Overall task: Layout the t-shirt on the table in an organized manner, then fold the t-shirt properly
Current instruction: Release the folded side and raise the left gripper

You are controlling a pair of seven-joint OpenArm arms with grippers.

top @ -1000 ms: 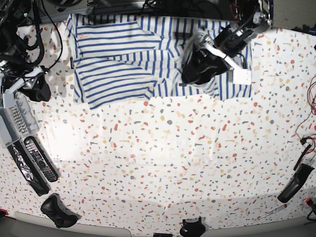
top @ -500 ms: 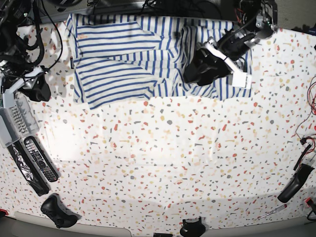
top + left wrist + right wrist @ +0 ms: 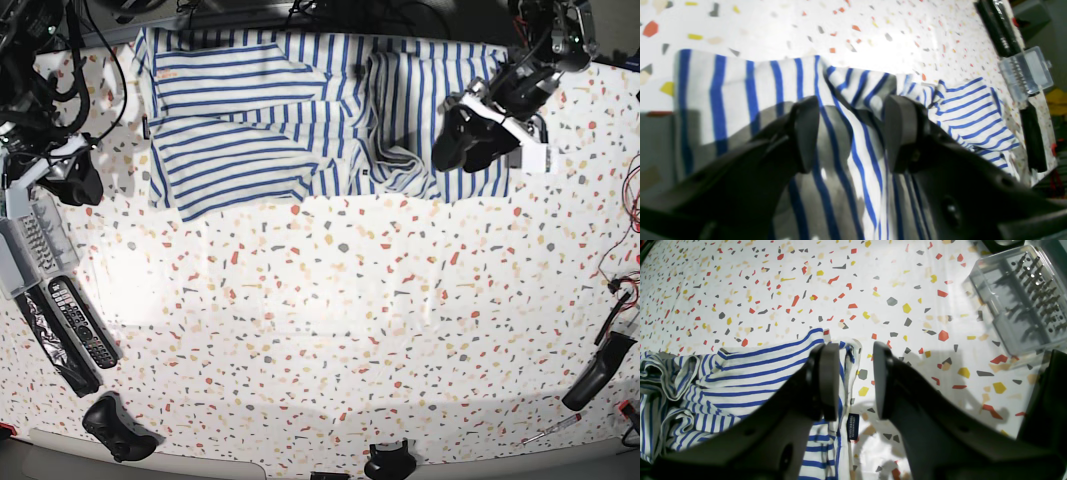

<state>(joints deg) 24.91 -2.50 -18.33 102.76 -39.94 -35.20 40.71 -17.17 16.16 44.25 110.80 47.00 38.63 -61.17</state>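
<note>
The white, blue-striped t-shirt [image 3: 250, 110] lies partly spread along the far edge of the terrazzo table [image 3: 350, 330], bunched and folded over near its middle. My left gripper [image 3: 458, 140] hovers over the shirt's right part. In the left wrist view my left gripper [image 3: 853, 133] is open, with striped cloth [image 3: 846, 86] under it and nothing held. My right gripper [image 3: 72, 183] is just off the shirt's left edge. In the right wrist view my right gripper [image 3: 853, 380] is open and empty above the shirt's edge [image 3: 756, 373], close to the dark tag [image 3: 852, 426].
A clear plastic box of bits [image 3: 25, 240] sits by the right gripper and shows in the right wrist view [image 3: 1023, 300]. Remote controls [image 3: 80, 320] and a black game controller [image 3: 115, 425] lie at the left front. Cables [image 3: 625, 200] and a black tool [image 3: 595, 375] are at the right edge.
My left gripper has moved right from the shirt's middle to its right side. The shirt's right part now lies spread flatter. The right arm has not moved.
</note>
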